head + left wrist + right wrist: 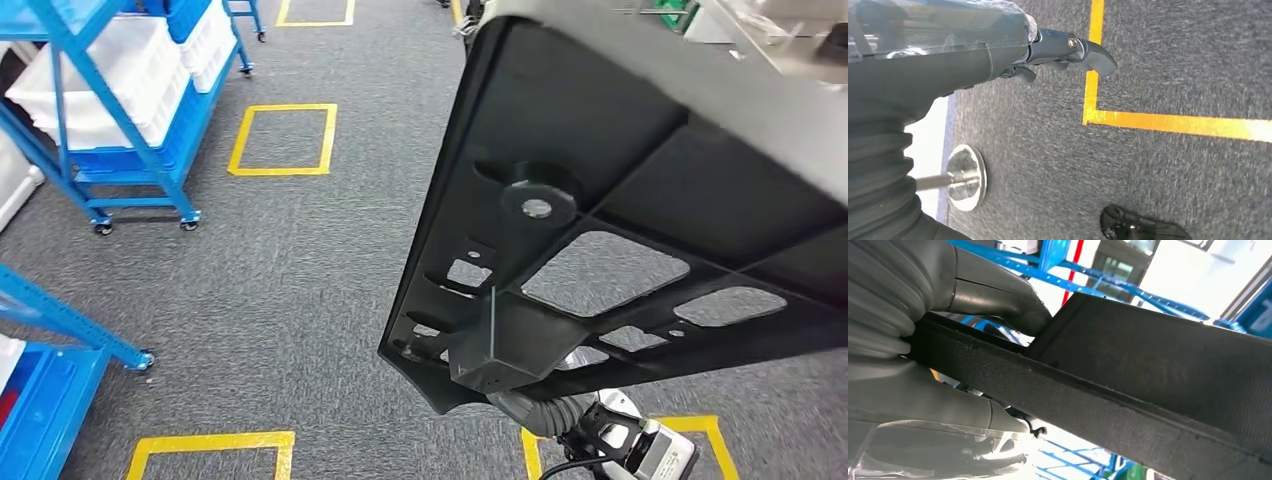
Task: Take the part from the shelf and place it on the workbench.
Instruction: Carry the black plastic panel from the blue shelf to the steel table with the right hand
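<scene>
Gripping the black part (1128, 385), the right hand (943, 347) clamps its edge from both sides: the grey thumb presses on one face and the other fingers (948, 460) wrap round the opposite face, with the ribbed wrist cover just behind. Seen from the head, the part (620, 200) is a large flat black plastic panel held up in the air, tilted, with ribs, several cut-out openings, a round boss with a hole and a boxy block near its lower corner; the right arm's ribbed wrist (545, 412) shows just beneath that corner. Grey carpet (300, 280) is visible through the openings and all around, so the panel is off any shelf and rests on no surface. Lower down, the left hand (1048, 55) hangs over the same carpet with its fingers open and nothing in them. Yellow tape (1168, 122) forms a corner on the floor beside it, and a round metal foot plate (965, 177) stands nearby. Further out, yellow taped rectangles (283, 140) mark the carpet, and a blue wheeled rack (130, 120) carrying white bins (100, 85) stands well to the left of the panel, with another blue frame (60, 320) nearer the robot.
</scene>
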